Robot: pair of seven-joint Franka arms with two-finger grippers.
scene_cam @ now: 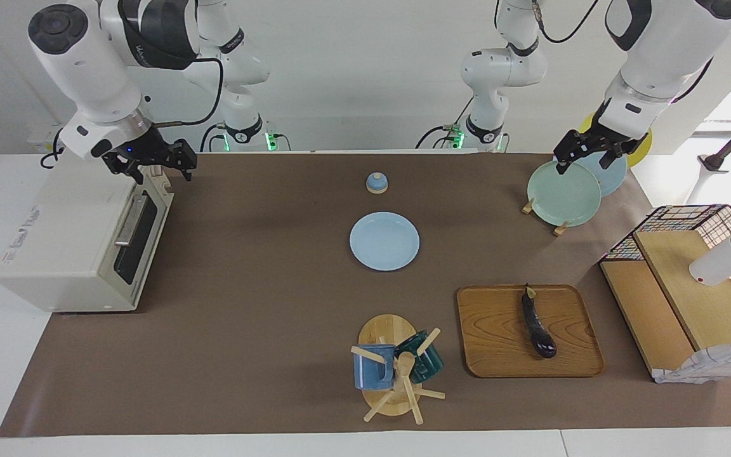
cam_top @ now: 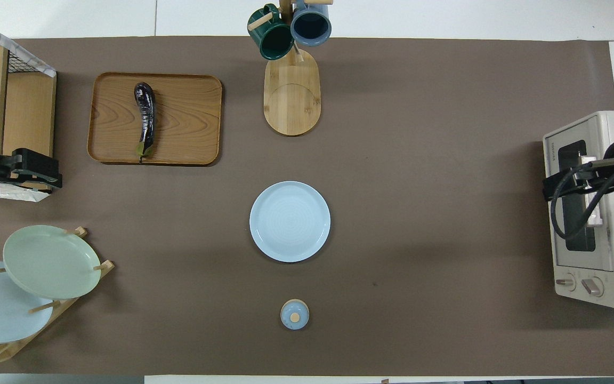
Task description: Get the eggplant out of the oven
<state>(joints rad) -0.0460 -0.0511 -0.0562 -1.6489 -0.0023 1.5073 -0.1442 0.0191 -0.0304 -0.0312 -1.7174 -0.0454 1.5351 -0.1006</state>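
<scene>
The dark purple eggplant (scene_cam: 538,322) (cam_top: 145,120) lies crosswise on a wooden tray (scene_cam: 499,336) (cam_top: 190,117) toward the left arm's end of the table, with nothing touching it. The cream oven (scene_cam: 67,235) (cam_top: 613,125) stands at the right arm's end with its glass door closed. My left gripper (scene_cam: 584,158) (cam_top: 54,172) hangs open and empty, raised over the plate rack, away from the tray. Open and empty as well, my right gripper (scene_cam: 156,166) (cam_top: 552,188) hovers over the oven's top front edge.
A light blue plate (scene_cam: 384,241) sits mid-table, and a small blue knobbed lid (scene_cam: 376,183) lies nearer to the robots. A mug tree (scene_cam: 397,368) stands beside the tray. A plate rack (scene_cam: 562,190) and a wooden shelf with a wire basket (scene_cam: 676,298) fill the left arm's end.
</scene>
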